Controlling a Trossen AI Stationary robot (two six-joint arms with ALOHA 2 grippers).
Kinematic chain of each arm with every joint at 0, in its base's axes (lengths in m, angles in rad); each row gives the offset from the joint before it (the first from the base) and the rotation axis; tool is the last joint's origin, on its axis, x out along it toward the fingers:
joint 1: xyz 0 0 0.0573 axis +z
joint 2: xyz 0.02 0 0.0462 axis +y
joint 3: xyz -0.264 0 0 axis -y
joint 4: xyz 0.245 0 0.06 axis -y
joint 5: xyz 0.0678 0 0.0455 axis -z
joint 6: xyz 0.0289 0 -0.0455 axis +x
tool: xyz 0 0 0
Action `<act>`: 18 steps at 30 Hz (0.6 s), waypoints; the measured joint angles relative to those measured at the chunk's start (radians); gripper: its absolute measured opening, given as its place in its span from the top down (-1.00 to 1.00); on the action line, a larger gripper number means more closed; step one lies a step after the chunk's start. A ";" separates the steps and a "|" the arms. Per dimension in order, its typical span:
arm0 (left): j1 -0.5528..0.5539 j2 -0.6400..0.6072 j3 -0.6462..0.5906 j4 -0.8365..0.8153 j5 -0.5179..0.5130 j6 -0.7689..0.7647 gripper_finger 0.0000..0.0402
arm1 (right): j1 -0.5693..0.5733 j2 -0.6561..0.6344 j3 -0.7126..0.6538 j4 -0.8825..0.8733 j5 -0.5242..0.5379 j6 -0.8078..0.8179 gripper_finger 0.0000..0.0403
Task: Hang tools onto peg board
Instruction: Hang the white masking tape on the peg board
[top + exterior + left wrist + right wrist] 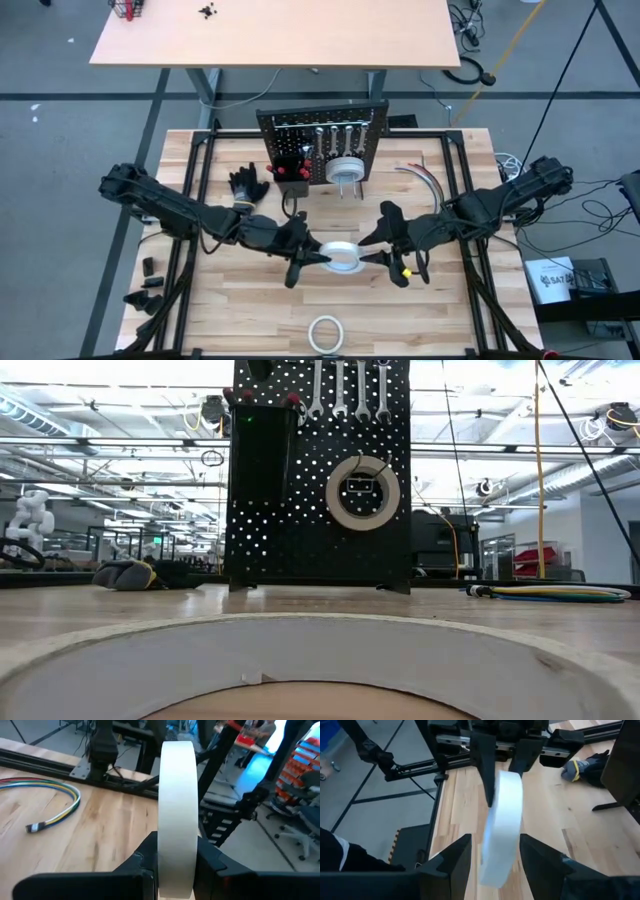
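Observation:
A white tape roll (341,257) hangs over the middle of the table, and my left gripper (176,855) is shut on it. My right gripper (495,855) faces it from the table's right. Its open fingers stand on either side of the roll's right part (501,845), and I cannot tell if they touch. The black peg board (320,135) stands upright at the far middle with silver wrenches (345,390) on hooks. Another tape roll (362,491) hangs on it by its hole. A third roll (325,333) lies flat near the front edge. My left gripper pinches the roll's band (176,870) between its two fingers, one on each flat side, at the roll's left part. The fingers come nearly level from the table's left. The roll stands on edge between them, clear of the table.
Black gloves (248,185) lie left of the peg board. Coloured cables (425,175) curve on the table to the board's right. A black frame (200,200) runs along the tabletop's edges. The roll at the front edge fills the bottom of the low view (320,650).

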 joint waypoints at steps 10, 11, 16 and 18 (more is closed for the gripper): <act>0.001 0.000 0.000 -0.014 0.000 0.060 0.68 | 0.000 0.001 0.000 -0.046 0.076 0.060 0.21; 0.001 0.000 0.000 -0.014 0.000 0.066 0.68 | 0.000 0.001 0.000 -0.046 0.077 0.071 0.21; 0.001 0.000 0.000 -0.014 -0.024 0.076 0.68 | -0.001 0.001 0.000 -0.048 0.073 0.107 0.21; 0.001 0.000 0.000 -0.013 -0.042 0.097 0.68 | 0.000 0.002 0.000 -0.047 0.073 0.108 0.21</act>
